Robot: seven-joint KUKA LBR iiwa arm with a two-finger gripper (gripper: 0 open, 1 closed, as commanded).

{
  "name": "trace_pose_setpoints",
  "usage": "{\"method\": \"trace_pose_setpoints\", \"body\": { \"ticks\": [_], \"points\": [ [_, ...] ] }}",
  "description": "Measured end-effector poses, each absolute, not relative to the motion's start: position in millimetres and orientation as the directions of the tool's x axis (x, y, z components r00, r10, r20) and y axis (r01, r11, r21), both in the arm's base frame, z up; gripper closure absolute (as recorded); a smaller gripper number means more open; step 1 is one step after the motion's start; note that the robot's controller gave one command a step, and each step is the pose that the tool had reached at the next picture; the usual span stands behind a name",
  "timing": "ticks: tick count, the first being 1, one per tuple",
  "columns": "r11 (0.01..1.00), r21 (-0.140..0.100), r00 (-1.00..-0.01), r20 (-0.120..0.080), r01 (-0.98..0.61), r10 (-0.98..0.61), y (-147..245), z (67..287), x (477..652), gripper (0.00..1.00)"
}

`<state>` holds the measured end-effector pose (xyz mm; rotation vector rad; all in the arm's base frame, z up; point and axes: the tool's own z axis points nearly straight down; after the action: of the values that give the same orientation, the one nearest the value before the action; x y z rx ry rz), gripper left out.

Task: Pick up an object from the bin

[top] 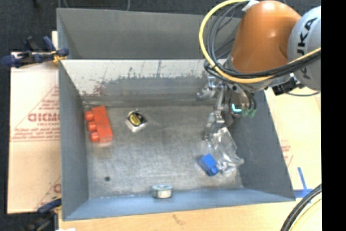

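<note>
The middle of the bin (162,154) is left bare; nine o'clock is taken by a red block (98,124), four by a clear bag (227,151), six by a metal cap (161,190).

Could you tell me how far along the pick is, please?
Done: the gripper is down at the bin's right side, close over a clear packet with a blue piece. In hand: nothing visibly lifted. Left: grasping and raising it; the red block lies untouched.

Gripper (216,128) over clear crumpled wrapper (230,152) at right — perhaps touching
</note>
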<state>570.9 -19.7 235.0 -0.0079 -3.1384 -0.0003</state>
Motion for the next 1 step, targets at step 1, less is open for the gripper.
{"method": "trace_pose_setpoints", "body": {
  "ticks": [1],
  "points": [
    [1.000,-0.002,-1.000,0.003,0.026,0.026,-84.5,188.9,532.4,0.00]
  ]
}}
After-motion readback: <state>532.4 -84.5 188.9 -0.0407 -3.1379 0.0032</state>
